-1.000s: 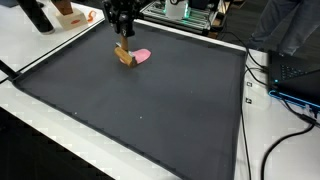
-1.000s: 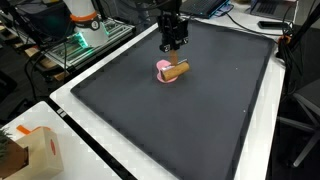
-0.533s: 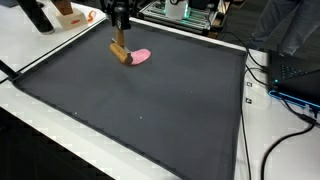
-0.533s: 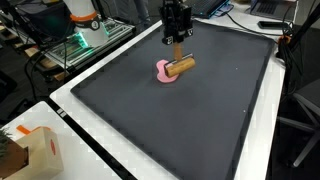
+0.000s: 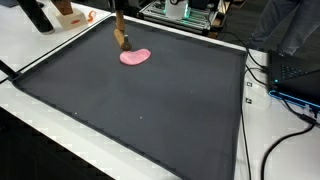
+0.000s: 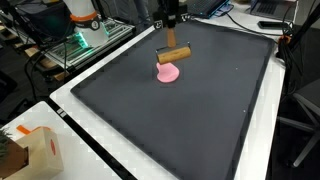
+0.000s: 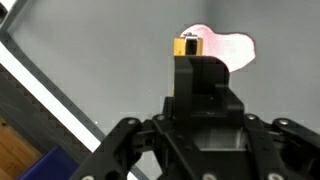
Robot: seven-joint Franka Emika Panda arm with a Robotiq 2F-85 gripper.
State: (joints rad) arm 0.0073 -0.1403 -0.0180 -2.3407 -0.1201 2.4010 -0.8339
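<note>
The dark mat (image 5: pixel 150 110) is bare over almost its whole spread, so a gripper can pass freely in from any edge. Only the pink piece (image 5: pixel 135 57) lies on it, near a far corner, with the wooden roller (image 6: pixel 175 54) hanging just above it, clamped in the gripper (image 6: pixel 172 38). Off the mat, cables (image 5: pixel 262 75), electronics (image 5: pixel 185 12) and a cardboard box (image 6: pixel 35 150) crowd the white table (image 5: pixel 60 45).

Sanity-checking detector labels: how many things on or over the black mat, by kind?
Wooden roller, held in the claw: 1
Pink flat piece, lying on the mat: 1
Total: 2
</note>
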